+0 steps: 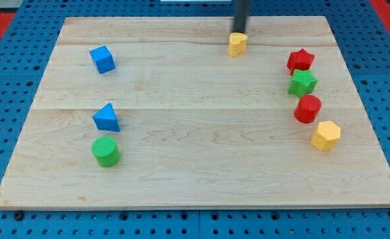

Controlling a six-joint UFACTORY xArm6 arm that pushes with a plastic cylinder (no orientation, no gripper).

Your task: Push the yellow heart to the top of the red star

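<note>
My tip (239,31) sits at the top edge of the yellow heart (237,44), touching or nearly so and with no fingers to spread or pinch, while the heart lies near the board's (195,172) top, well to the left of the red star (300,60), so a rightward push looks needed

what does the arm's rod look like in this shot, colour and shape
Only the lower stretch of the rod shows, entering at the view's top: a straight, plain dark grey-black cylinder with no visible cables or markings. My tip is blunt, ending just above the small yellow heart block on the pale wooden board.
</note>
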